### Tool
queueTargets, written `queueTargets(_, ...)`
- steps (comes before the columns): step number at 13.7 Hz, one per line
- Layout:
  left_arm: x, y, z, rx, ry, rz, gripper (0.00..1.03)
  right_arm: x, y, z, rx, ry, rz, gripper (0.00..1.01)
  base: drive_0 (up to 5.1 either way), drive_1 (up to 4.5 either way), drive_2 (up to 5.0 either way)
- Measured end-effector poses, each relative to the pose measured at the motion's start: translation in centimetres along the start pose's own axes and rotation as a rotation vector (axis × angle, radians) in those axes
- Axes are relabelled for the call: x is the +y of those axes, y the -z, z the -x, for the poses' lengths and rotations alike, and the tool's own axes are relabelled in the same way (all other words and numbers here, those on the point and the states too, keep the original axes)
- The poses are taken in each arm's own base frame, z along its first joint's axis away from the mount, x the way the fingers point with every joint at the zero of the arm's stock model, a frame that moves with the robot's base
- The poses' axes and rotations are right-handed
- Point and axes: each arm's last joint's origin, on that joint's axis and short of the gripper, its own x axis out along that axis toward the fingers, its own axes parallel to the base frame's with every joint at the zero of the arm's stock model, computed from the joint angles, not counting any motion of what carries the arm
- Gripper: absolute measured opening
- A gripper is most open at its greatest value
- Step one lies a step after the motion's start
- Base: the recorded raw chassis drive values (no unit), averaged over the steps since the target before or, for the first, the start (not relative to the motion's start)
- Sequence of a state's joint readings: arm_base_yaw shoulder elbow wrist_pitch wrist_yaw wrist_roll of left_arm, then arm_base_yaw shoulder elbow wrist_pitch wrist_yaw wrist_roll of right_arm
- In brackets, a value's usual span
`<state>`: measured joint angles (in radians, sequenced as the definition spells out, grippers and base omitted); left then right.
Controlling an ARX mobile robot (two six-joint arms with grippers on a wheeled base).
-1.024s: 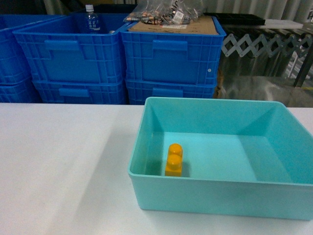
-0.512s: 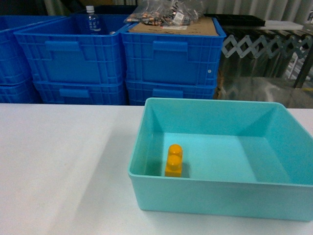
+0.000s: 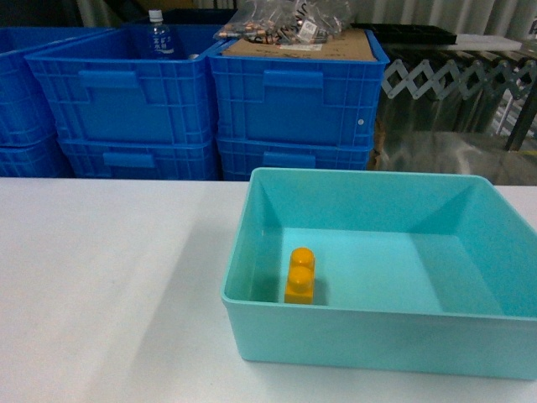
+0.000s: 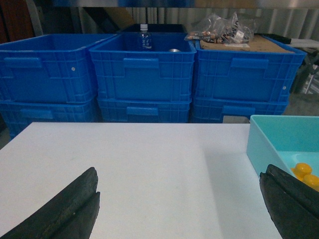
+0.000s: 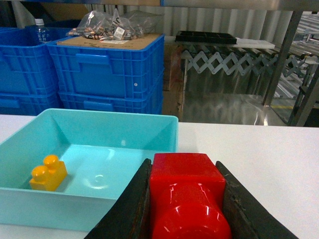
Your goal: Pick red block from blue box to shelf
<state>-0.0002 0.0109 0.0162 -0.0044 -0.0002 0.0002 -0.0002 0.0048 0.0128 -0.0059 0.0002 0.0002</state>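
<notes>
Between the right gripper's point(image 5: 187, 199) two dark fingers point(image 5: 130, 204) sits the red block point(image 5: 187, 186), pinched on both flanks with its round stud facing the wrist camera. It is held above the white table point(image 3: 101, 285), out of the blue box point(image 3: 369, 336) and off that box's right side in the right wrist view. Neither the gripper nor the block appears in the head view.

Inside the box, only a yellow brick point(image 3: 299, 274) with two studs lies on the floor, close to the near wall and left of the middle; the right wrist view shows it at the box's left end.

Low in the left wrist view, the left gripper point(image 4: 179, 209) hangs over bare table with its jaws spread wide, one finger point(image 4: 65, 209) at each lower corner of the frame and nothing between them. The box's left wall lies just ahead of its right-hand finger.

Beyond the table stand stacked dark blue crates point(image 3: 289, 105); one holds a water bottle point(image 3: 156, 34), another carries cardboard with clear bags point(image 3: 281, 21) on top. Steel rails and posts of the shelf point(image 5: 286, 59) show at the far right of the right wrist view, well apart from the block
</notes>
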Motion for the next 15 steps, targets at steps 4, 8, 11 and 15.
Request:
queueTargets(4, 0.0, -0.01, 0.0, -0.001, 0.0, 0.0, 0.98, 0.0, -0.01, 0.0, -0.001, 0.0, 0.0, 0.28, 0.0, 0.0, 0.0)
queueTargets(8, 0.0, -0.01, 0.0, -0.001, 0.0, 0.0, 0.98, 0.0, -0.01, 0.0, -0.001, 0.0, 0.0, 0.28, 0.0, 0.0, 0.0)
queueTargets(11, 0.0, 0.0, 0.0, 0.0, 0.0, 0.0, 0.98, 0.0, -0.01, 0.0, -0.001, 0.0, 0.0, 0.28, 0.0, 0.0, 0.0)
queueTargets(15, 0.0, 0.0, 0.0, 0.0, 0.0, 0.0, 0.98, 0.0, -0.01, 0.0, -0.001, 0.0, 0.0, 0.28, 0.0, 0.0, 0.0)
